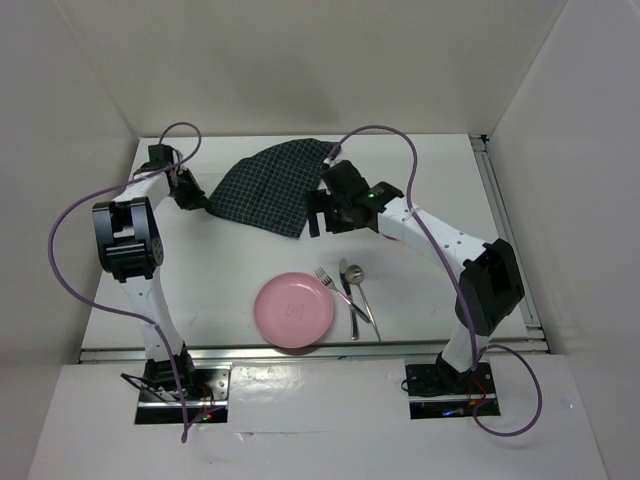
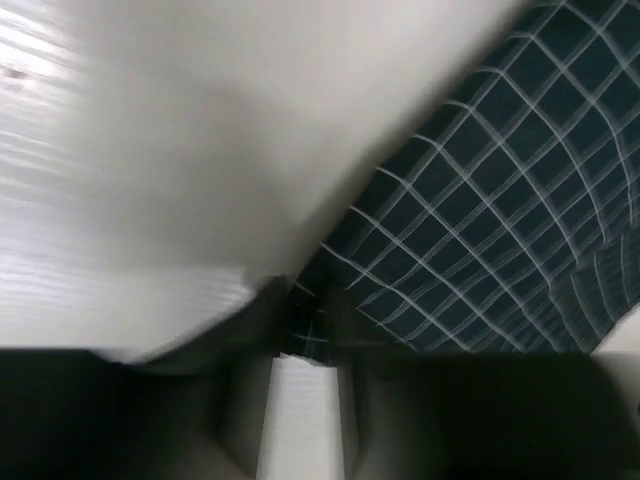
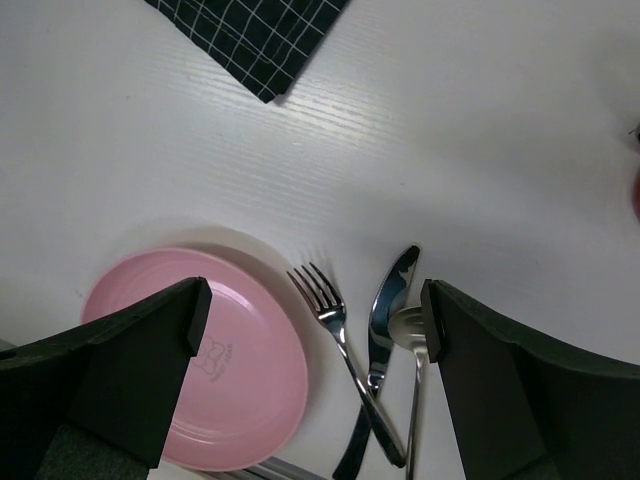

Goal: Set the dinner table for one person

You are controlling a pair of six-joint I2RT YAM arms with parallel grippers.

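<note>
While the counter (image 1: 210, 285) ran lengthwise left to right beneath both arms, the left tool (image 1: 196, 203) clamped the placemat's (image 1: 270, 185) corner and the right tool (image 3: 315, 308) hung spread apart. We could not read the plate's (image 1: 275, 312) mark.

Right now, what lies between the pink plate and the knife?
The fork lies between the pink plate and the knife. Its handle crosses the knife's lower down. The right wrist view shows this best.

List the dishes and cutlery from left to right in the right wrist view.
pink plate → fork → knife → spoon, ordered by their upper ends, since the handles cross lower down.
</note>
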